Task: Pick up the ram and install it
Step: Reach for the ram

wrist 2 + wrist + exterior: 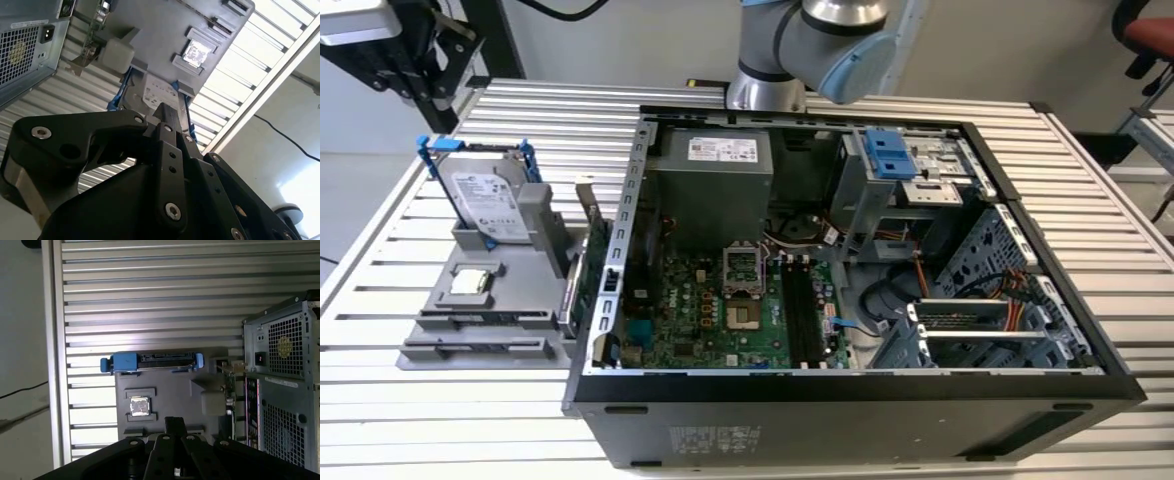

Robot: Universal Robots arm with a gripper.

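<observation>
Grey holder (170,397) below gripper (175,422), pressed together | blue-framed drive (150,360), chip (139,406) on holder | computer case (280,390) beside

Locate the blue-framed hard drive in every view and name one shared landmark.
Exterior view: the hard drive stands upright on the gray holder, at the exterior view's left of the computer case.
First wrist view: hard drive edge-on, beside the holder.
Second wrist view: hard drive against the holder.
Shared landmark: the square chip in the holder.

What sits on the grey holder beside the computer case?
On the grey holder, a blue-framed hard drive stands upright and a small square chip lies in a recess. The drive covers the holder behind it.
</observation>
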